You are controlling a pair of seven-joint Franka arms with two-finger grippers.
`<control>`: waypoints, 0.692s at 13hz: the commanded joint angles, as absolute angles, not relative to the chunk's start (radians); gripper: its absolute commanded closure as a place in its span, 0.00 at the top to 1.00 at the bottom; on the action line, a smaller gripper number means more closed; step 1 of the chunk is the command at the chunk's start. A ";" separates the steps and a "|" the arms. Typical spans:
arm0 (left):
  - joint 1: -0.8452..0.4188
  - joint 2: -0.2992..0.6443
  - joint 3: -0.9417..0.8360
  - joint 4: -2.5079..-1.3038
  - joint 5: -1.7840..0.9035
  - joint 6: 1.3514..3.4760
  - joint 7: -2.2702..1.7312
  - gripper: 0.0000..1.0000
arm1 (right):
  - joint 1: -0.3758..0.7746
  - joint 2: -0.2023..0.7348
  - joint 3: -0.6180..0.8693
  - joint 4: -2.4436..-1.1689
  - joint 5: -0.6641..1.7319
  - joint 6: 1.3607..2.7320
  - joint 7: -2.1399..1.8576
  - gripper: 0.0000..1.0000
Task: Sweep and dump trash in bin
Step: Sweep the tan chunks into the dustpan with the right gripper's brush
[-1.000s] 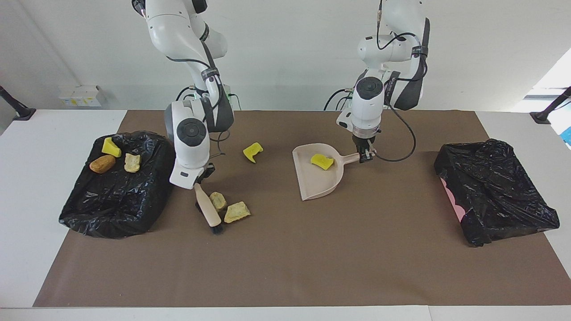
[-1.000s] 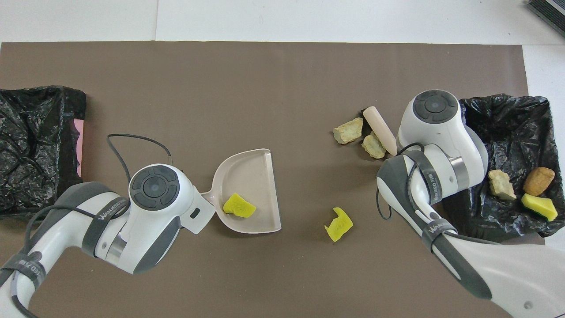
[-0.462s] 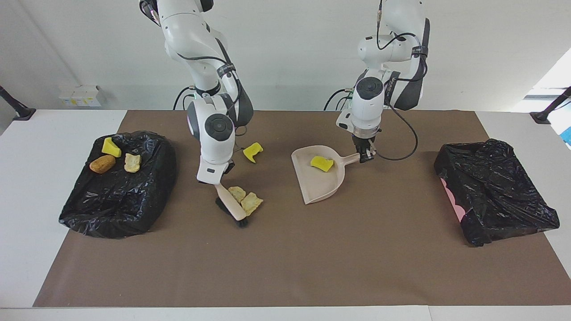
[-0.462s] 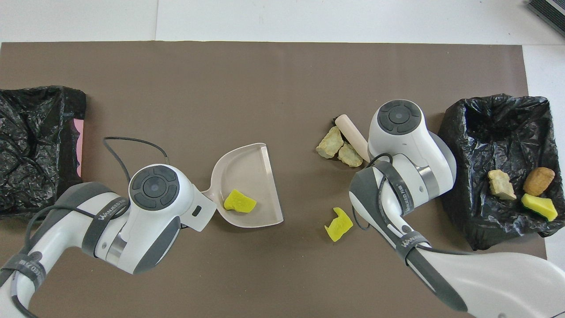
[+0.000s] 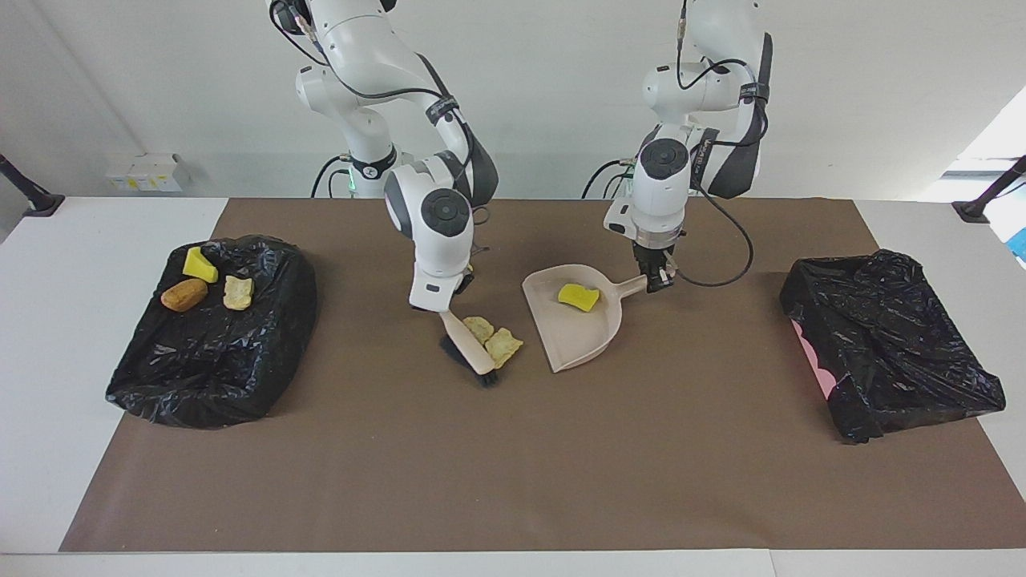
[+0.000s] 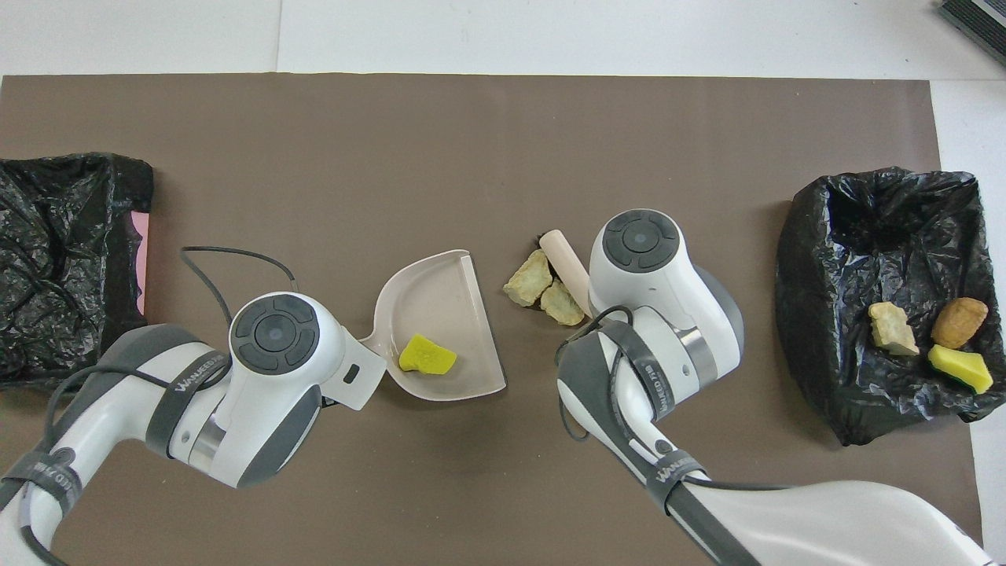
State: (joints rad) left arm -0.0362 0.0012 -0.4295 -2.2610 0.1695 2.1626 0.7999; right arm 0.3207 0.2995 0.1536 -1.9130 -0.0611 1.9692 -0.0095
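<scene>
My right gripper [image 5: 451, 307] is shut on the pale handle of a brush [image 5: 469, 346] whose black bristles rest on the mat. Two tan lumps of trash [image 5: 479, 327] [image 5: 503, 344] lie against the brush, a short gap from the open lip of the beige dustpan [image 5: 573, 332]. In the overhead view the lumps [image 6: 528, 281] [image 6: 561, 301] sit between the brush handle [image 6: 567, 263] and the dustpan [image 6: 440, 299]. One yellow lump [image 5: 579, 296] [image 6: 426, 355] lies in the pan. My left gripper [image 5: 659, 279] is shut on the pan's handle.
A black-bagged bin [image 5: 216, 361] [image 6: 864, 236] at the right arm's end holds three lumps: yellow [image 5: 199, 264], brown [image 5: 183, 294] and tan [image 5: 237, 292]. A second black-bagged bin [image 5: 890, 344] [image 6: 63, 259] stands at the left arm's end. A brown mat [image 5: 513, 465] covers the table.
My right arm has swept the brush and both tan lumps along the mat toward the dustpan. It now covers the loose yellow chunk. The dustpan has turned slightly.
</scene>
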 commanded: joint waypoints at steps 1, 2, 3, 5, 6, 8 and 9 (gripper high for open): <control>-0.041 -0.029 -0.420 -2.296 0.156 2.177 0.784 0.00 | 0.368 0.287 0.160 -1.941 0.078 1.985 0.044 0.00; -0.041 -0.031 -0.422 -2.295 0.156 2.177 0.784 0.00 | 0.388 0.288 0.160 -1.939 0.150 2.002 0.057 0.00; -0.041 -0.029 -0.422 -2.296 0.156 2.177 0.784 0.00 | 0.417 0.288 0.160 -1.939 0.213 2.029 0.076 0.00; -0.043 -0.029 -0.422 -2.295 0.156 2.181 0.784 0.00 | 0.445 0.288 0.160 -1.933 0.297 2.055 0.124 0.00; -0.043 -0.029 -0.422 -2.295 0.156 2.183 0.784 0.00 | 0.452 0.288 0.158 -1.925 0.299 2.049 0.138 0.00; -0.043 -0.029 -0.420 -2.296 0.156 2.183 0.791 0.00 | 0.439 0.285 0.156 -1.911 0.287 2.014 0.153 0.00; -0.041 -0.028 -0.420 -2.295 0.156 2.183 0.793 0.00 | 0.424 0.273 0.153 -1.898 0.282 1.953 0.156 0.00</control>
